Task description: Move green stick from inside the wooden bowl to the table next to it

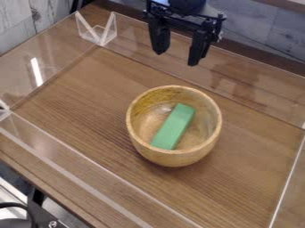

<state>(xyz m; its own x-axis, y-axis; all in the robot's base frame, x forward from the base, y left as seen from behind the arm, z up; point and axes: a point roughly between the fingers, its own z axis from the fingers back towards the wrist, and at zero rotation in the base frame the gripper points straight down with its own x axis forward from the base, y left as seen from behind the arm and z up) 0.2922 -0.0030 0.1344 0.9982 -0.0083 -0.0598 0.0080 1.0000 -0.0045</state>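
Observation:
A bright green stick [173, 127] lies flat in the hollow of the round tan wooden bowl [141, 142], which stands near the middle of the brown wood-grain table [71, 111]. My black gripper [179, 44] hangs above the far side of the table, up and behind the bowl, pointing down. Its two fingers stand apart with nothing between them, so it is open. It touches neither the bowl nor the stick.
Clear acrylic walls [36, 76] run along the table's edges on the left, front and right. A clear bracket [95, 29] stands at the back left corner. Bare tabletop lies on both sides of the bowl.

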